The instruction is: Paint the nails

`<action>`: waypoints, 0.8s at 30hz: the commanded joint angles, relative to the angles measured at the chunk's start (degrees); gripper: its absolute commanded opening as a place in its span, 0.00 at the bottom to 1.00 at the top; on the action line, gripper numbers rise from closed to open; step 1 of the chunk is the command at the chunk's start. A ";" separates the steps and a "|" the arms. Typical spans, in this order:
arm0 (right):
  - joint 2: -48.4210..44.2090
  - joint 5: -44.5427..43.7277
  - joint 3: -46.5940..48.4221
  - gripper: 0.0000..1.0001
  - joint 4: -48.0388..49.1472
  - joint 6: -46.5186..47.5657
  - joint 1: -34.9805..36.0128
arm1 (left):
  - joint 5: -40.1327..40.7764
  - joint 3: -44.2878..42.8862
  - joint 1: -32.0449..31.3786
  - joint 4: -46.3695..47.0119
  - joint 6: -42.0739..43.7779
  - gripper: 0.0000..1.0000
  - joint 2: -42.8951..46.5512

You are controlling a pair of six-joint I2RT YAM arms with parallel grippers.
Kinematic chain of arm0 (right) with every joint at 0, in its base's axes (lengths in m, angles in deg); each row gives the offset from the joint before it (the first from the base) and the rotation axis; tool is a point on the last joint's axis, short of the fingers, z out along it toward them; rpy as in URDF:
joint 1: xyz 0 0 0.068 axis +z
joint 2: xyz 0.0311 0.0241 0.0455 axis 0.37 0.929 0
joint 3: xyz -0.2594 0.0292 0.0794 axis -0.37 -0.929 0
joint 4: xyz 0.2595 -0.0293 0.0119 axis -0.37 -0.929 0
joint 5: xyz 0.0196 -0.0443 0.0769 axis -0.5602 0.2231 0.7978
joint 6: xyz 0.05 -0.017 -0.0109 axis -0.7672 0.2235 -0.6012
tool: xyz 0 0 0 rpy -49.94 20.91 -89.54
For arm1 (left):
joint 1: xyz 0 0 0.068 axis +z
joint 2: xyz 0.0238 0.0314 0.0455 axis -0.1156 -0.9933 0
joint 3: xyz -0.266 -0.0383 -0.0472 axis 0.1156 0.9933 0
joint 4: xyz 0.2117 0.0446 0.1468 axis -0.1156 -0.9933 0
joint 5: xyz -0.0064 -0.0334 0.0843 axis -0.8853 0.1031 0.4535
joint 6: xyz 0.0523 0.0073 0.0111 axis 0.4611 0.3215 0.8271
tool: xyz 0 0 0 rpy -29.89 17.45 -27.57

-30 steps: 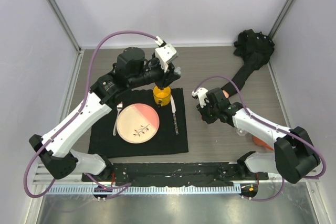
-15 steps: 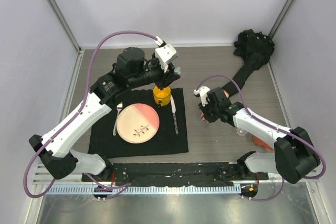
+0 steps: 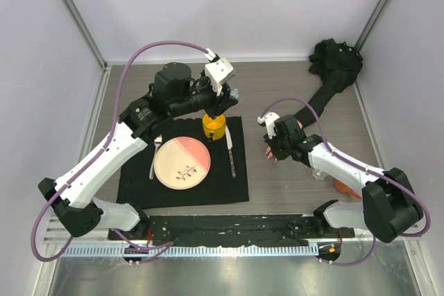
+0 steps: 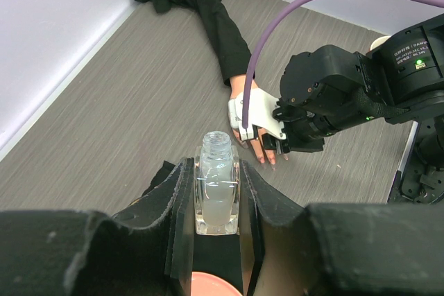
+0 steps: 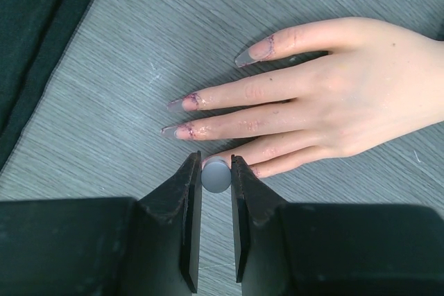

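Nails (image 5: pixel 182 130) of the pale mannequin hand (image 5: pixel 347 102) lie low over the grey desk (image 5: pixel 104 88), digits spread, their tips edged with smeared purplish polish. The right fingers (image 5: pixel 189 199) pinch a small round grey brush cap (image 5: pixel 216 176) right at the tip of one of the hand's lower digits (the brush itself is hidden under the cap). Since a second ago the right wrist has slid a little away from the near edge, and in the top view it now covers most of the hand. The left fingers (image 4: pixel 182 199) clamp an uncapped clear polish bottle (image 4: pixel 217 192) upright, near the yellow cup (image 3: pixel 214 127) on the black mat (image 3: pixel 139 185), unmoved
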 commanded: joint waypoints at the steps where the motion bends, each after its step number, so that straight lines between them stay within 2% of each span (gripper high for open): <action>1: -0.24 -1.30 0.57 0.01 3.05 0.33 -0.56 | 0.18 -0.57 -0.21 2.00 0.72 0.00 1.65; 24: -2.00 1.95 0.04 0.01 -0.29 -0.37 1.99 | 0.00 0.22 -0.21 2.17 0.45 0.00 2.62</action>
